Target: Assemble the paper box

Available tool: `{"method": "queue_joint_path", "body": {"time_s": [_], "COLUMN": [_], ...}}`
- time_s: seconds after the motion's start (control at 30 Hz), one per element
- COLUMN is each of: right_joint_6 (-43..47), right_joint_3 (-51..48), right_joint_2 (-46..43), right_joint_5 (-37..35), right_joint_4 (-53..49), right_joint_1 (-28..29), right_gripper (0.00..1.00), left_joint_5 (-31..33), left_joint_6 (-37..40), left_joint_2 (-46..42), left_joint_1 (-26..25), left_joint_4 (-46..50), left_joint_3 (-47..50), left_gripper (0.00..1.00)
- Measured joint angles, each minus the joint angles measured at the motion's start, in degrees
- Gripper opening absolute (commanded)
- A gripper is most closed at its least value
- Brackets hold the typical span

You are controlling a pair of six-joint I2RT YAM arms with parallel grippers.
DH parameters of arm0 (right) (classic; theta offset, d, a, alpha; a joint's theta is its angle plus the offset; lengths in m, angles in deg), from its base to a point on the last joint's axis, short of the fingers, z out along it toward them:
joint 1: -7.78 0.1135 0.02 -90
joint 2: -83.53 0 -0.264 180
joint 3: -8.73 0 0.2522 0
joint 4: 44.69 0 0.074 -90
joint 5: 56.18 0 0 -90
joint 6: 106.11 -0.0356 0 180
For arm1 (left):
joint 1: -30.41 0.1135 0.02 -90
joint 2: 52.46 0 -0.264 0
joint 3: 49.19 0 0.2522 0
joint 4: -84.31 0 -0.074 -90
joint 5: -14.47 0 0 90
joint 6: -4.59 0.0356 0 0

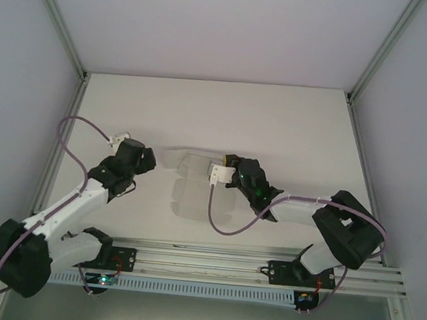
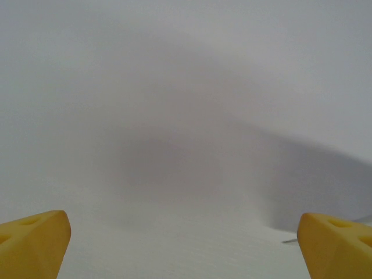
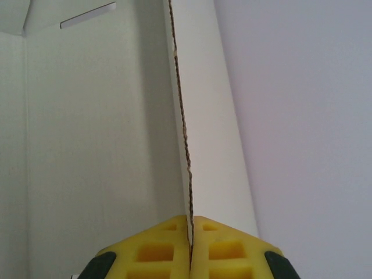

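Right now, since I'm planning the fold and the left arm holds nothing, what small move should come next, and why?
Probably ease the left pincer toward the paper box beside it. It stands wide open and empty, just short of the card. The right pincer is shut on the edge of one panel, so the box looks steadied for a second grip.

— Can you read any lettering, labels or numbers from where you stand?
— No, nothing legible anywhere.
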Motion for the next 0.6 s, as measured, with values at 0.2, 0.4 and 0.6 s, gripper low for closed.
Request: {"method": "queue_joint_path", "body": {"time_s": [0.2,0.4,0.6], "right_joint_6": [1.8,1.8,1.7], "right_joint_3": [-1.0,-1.0,-1.0], "right_joint_2": [0.0,0.0,0.0], "right_joint_5": [-0.1,-0.1,-0.7], "right_joint_4": [3.6,4.0,3.8], "right_joint_1": [0.4,0.4,0.3], "right_gripper": [0.00,0.00,0.00], "left_joint_5": [-7.9,-17.7,-30.9], "left_joint_6": [-1.2,1.2,6.9], "left_joint_2": [9.6,21.4,27.6], "left_joint_1": [8.2,11.5,11.0], "left_joint_4": [-4.2,-10.0,-17.2], "left_joint_3": [-1.4,-8.2,-8.8], "left_gripper": [1.00,1.00,1.00]}}
